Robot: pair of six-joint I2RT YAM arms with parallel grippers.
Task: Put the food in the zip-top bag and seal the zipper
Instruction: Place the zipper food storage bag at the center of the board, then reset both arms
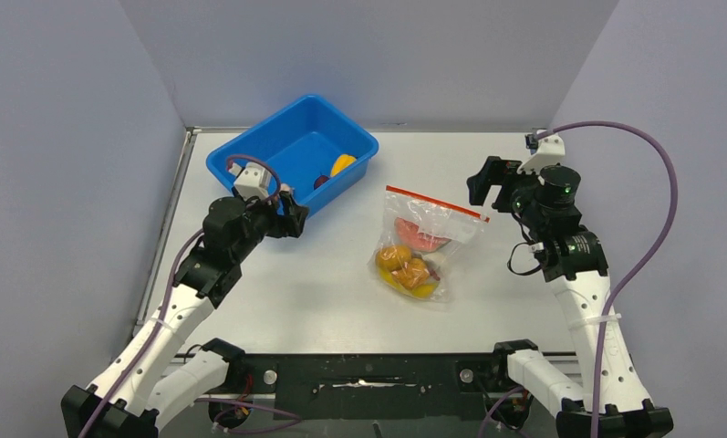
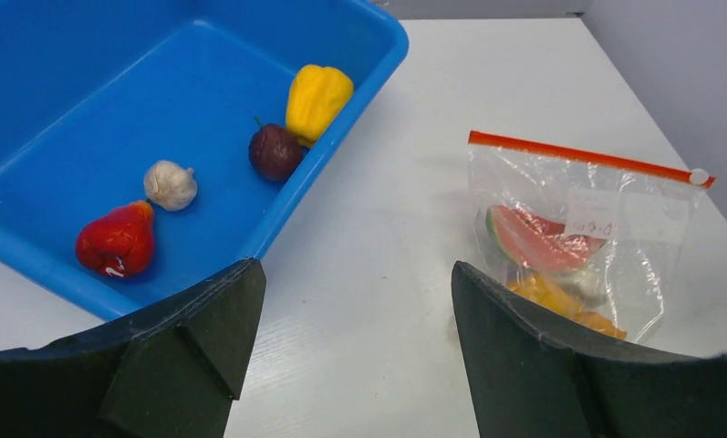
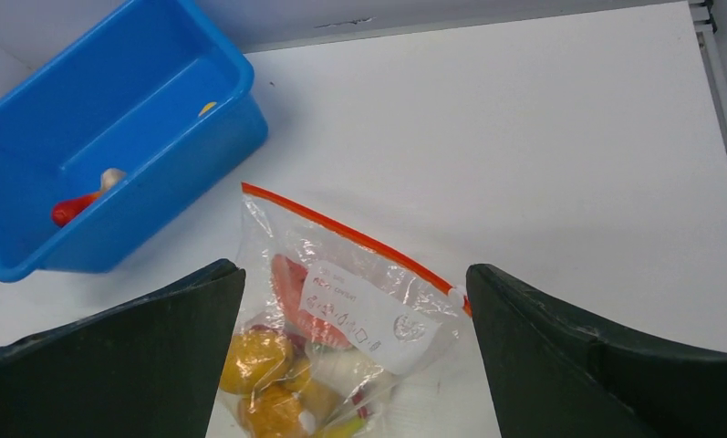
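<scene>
The clear zip-top bag lies flat mid-table and holds food: a pink-red slice, orange lumps and a yellow piece at the bottom. Its red-orange zipper runs along the far edge, with a white slider at the right end. My right gripper is open just right of the zipper's end, above the bag in its wrist view. My left gripper is open between the tub and the bag, holding nothing.
A blue tub stands at the back left. Inside it lie a yellow pepper, a dark purple fruit, a white garlic and a red piece. Grey walls enclose the table on three sides.
</scene>
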